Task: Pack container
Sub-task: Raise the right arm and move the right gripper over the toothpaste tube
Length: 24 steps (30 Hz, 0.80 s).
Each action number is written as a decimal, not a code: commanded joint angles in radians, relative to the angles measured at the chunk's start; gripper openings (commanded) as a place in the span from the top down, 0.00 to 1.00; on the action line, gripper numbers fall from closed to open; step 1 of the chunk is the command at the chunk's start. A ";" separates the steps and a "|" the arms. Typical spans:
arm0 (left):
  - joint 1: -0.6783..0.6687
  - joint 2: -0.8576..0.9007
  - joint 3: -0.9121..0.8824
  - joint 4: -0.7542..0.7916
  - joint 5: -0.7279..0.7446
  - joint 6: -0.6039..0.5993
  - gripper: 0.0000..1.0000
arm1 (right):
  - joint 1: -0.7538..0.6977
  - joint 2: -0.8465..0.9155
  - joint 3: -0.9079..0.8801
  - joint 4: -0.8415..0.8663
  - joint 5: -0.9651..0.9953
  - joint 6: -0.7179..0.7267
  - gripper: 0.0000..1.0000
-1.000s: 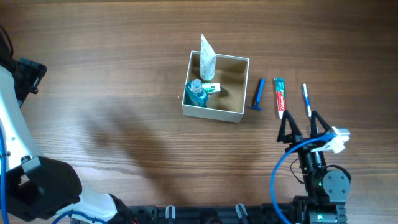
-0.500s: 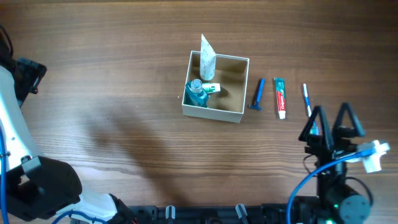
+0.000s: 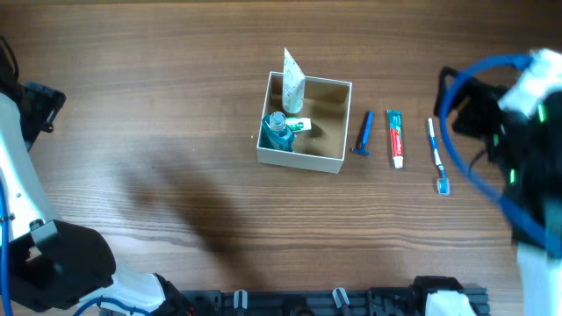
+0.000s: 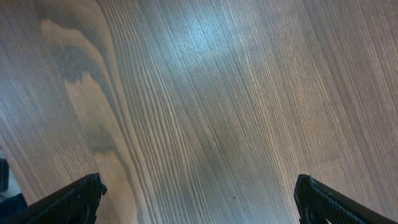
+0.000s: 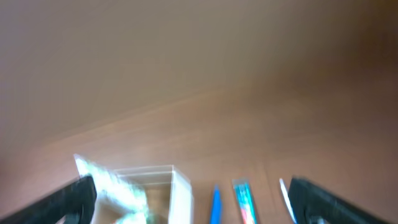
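Note:
The container, white outside and tan inside, stands mid-table. It holds a white tube, a teal bottle and a small green-and-white item. To its right lie a blue razor, a toothpaste tube and a toothbrush. The right arm is blurred at the far right edge, beyond the toothbrush. The blurred right wrist view shows the container, razor, toothpaste and toothbrush between the wide-open right gripper. The left gripper is open over bare wood.
The left arm stands at the far left edge of the wooden table. A black rail runs along the front edge.
The right arm has swung from the front right, near the toothbrush, up and back to the far right edge. The toothbrush now lies fully uncovered. The items have not moved.

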<state>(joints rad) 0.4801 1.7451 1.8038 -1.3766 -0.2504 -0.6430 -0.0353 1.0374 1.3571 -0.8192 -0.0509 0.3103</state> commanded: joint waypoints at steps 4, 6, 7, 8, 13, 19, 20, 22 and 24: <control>0.005 0.003 -0.005 0.000 -0.013 -0.019 0.00 | 0.003 0.424 0.307 -0.437 -0.127 -0.022 0.00; 0.005 0.003 -0.005 0.000 -0.012 -0.020 0.00 | 0.003 0.492 0.306 -0.462 -0.160 -0.022 0.00; 0.005 0.003 -0.005 0.000 -0.013 -0.020 0.00 | 0.003 0.529 0.306 -0.463 -0.160 -0.022 0.00; 0.005 0.003 -0.005 0.000 -0.012 -0.020 0.00 | 0.003 0.572 0.306 -0.465 -0.151 -0.027 0.00; 0.005 0.003 -0.005 0.000 -0.013 -0.020 0.00 | 0.003 0.742 0.305 -0.457 -0.108 -0.174 0.00; 0.005 0.003 -0.005 0.000 -0.013 -0.020 0.00 | 0.003 0.872 0.305 -0.451 -0.061 -0.234 0.00; 0.005 0.003 -0.005 0.000 -0.012 -0.019 0.00 | 0.003 0.884 0.305 -0.448 -0.060 -0.259 0.00; 0.005 0.003 -0.005 0.000 -0.013 -0.020 0.00 | 0.003 0.911 0.303 -0.435 -0.041 -0.327 0.00; 0.005 0.003 -0.005 0.000 -0.013 -0.020 0.00 | 0.003 0.935 0.303 -0.416 -0.006 -0.348 0.00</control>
<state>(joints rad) 0.4801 1.7451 1.8038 -1.3762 -0.2504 -0.6430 -0.0353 1.9297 1.6394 -1.2568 -0.1230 0.0650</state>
